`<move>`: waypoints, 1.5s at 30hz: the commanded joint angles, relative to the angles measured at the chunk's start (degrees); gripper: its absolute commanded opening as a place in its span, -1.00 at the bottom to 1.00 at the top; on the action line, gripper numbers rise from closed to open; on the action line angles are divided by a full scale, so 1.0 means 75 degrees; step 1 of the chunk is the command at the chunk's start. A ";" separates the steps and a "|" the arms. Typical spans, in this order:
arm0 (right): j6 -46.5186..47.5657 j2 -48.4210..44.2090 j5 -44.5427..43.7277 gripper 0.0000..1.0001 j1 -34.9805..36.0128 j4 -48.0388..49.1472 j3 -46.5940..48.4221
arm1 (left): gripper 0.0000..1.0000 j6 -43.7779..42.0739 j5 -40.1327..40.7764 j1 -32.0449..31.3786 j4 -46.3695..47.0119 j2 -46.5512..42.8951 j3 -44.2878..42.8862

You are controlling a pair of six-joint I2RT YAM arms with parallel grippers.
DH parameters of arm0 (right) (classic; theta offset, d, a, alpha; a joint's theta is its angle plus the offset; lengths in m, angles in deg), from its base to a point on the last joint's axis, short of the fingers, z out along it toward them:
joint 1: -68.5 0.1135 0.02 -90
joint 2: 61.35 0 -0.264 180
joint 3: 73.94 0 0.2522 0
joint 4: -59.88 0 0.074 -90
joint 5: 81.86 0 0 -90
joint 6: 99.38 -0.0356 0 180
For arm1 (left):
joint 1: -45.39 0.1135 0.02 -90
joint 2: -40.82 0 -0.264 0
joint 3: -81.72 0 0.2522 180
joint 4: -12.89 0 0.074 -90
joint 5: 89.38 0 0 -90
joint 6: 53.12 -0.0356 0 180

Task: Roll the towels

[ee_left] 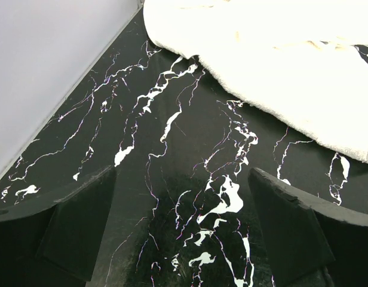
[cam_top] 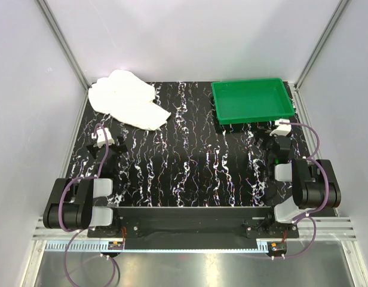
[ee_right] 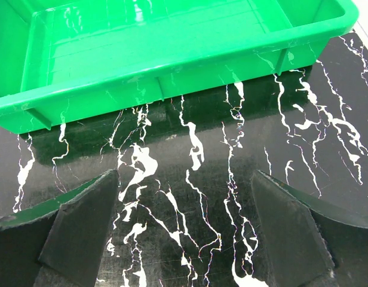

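- The crumpled white terry-cloth towels (cam_top: pixel 129 100) are heaped at the far-left corner of the black marbled surface (cam_top: pixel 190 173), long axis slanting toward near-right.
- Left fingers (ee_left: pixel 82 227), spread wide and empty, are nearer; the heap lies ahead, slightly right.
- Right fingers (ee_right: pixel 82 230), wide and empty, face the green plastic tray (cam_top: pixel 251 100).
- Count: apparently two overlapping towels, one tray.

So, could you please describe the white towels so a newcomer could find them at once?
On the black, white-veined tabletop, look to the far left corner. A crumpled heap of soft white terry-cloth towels lies there; the table's other item, a rigid green plastic tray, sits far right.
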 commanded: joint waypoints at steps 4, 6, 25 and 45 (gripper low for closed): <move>0.0105 0.0014 -0.0073 0.99 -0.0027 0.0389 0.0192 | 0.98 0.0070 -0.0099 -0.0005 0.0640 -0.0073 -0.0041; 0.0093 0.0026 -0.0073 0.99 -0.0027 0.0389 0.0192 | 0.98 0.0070 -0.0099 -0.0005 0.0640 -0.0073 -0.0041; -0.2502 -0.3667 0.4193 0.99 0.1953 -0.5243 0.3709 | 0.98 0.0070 -0.0099 -0.0005 0.0640 -0.0062 -0.0041; -0.3187 -0.2844 -0.0814 0.99 0.4918 -0.9960 0.4895 | 0.98 0.4522 0.0478 -0.0370 -0.7336 -0.0919 -0.4949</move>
